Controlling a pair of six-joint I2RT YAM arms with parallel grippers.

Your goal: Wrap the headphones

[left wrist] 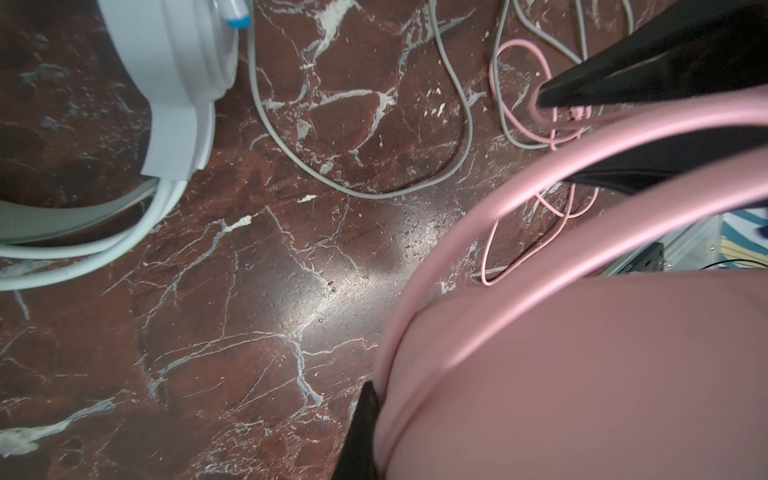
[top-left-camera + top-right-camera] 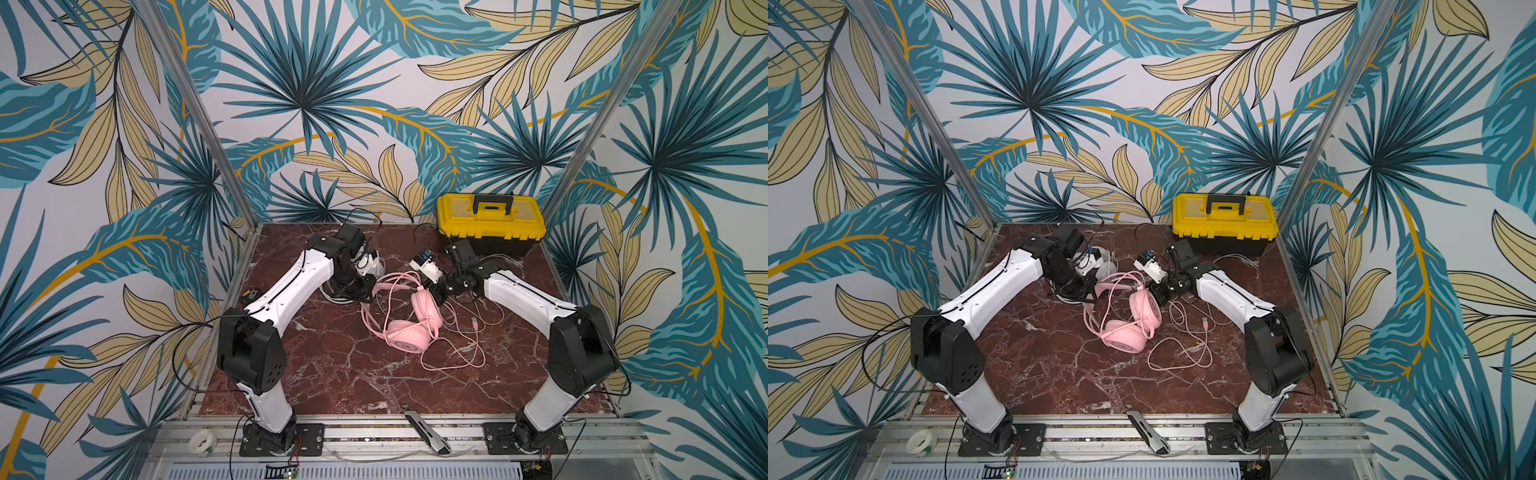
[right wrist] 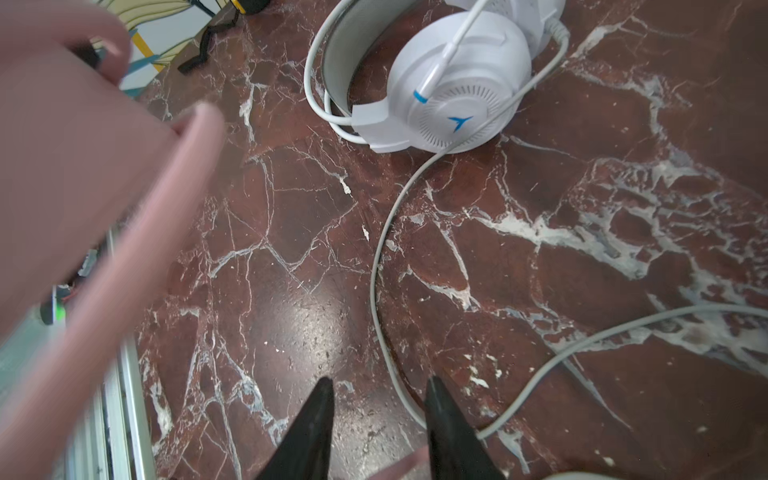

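The pink headphones lie mid-table in both top views, one ear cup flat, the other tipped up, with the pink cable looping to the right. My left gripper is shut on their pink headband; one black finger presses against it. My right gripper hovers open just above the marble by the raised ear cup. A pink strand crosses low between its fingers, ungripped. The white headphones lie behind the left wrist, their grey cable trailing past the right fingers.
A yellow toolbox stands at the back right corner. A utility knife and a tape roll lie on the front rail. Loose grey cable spreads beside the right forearm.
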